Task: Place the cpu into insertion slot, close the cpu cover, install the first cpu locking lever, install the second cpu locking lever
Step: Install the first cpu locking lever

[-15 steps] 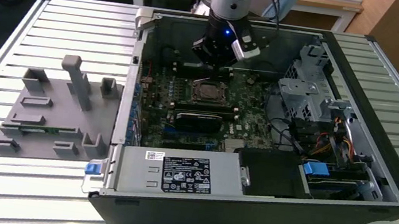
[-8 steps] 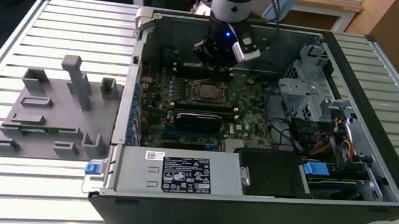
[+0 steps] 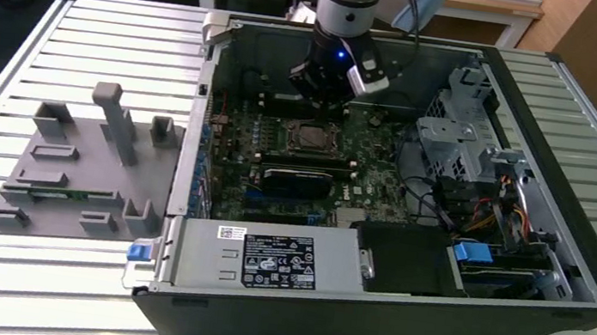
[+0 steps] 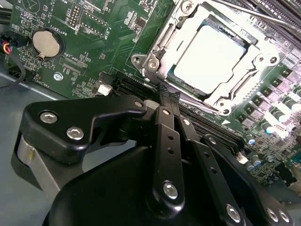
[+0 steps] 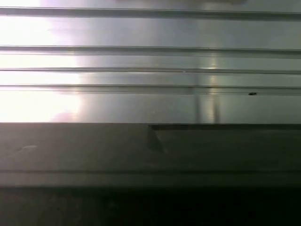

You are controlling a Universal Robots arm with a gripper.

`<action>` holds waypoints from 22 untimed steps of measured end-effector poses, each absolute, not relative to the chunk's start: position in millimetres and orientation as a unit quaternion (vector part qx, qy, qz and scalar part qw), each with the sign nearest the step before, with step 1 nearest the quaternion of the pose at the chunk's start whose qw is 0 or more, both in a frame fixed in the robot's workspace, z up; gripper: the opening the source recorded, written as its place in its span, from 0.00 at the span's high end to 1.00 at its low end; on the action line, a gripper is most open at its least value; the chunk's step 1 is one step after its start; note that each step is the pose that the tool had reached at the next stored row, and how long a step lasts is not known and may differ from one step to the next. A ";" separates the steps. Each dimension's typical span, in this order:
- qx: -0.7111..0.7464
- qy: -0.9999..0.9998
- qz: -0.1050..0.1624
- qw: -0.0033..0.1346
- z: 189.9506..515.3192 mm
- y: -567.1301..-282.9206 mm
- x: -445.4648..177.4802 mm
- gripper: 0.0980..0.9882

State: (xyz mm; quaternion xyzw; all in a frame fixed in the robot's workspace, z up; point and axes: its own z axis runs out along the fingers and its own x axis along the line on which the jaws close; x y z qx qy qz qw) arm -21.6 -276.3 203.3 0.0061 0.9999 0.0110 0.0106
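The cpu [image 4: 210, 52] lies flat in its socket on the green motherboard [image 4: 94, 28], silver top up. The cpu cover [image 4: 157, 46], a silver frame, lies down around it. A thin metal lever rod [image 4: 263, 15] runs past the socket's far side. My gripper [image 4: 168, 92] hangs just off the socket's near edge with its black fingers [image 4: 165, 141] pressed together and nothing visible between them. In the exterior view the gripper [image 3: 319, 99] is inside the open computer case, right behind the socket [image 3: 308, 137].
The case walls [image 3: 203, 103] surround the board. A black block [image 3: 297, 180] sits in front of the socket, a power supply [image 3: 263, 258] nearer still, and a drive cage with cables [image 3: 457, 145] on the exterior view's right. A grey fixture [image 3: 80, 165] stands on the slatted table [image 3: 87, 18].
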 end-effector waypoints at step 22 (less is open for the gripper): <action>0.006 1.000 -0.005 0.010 194.4 -275.1 -20.1 0.99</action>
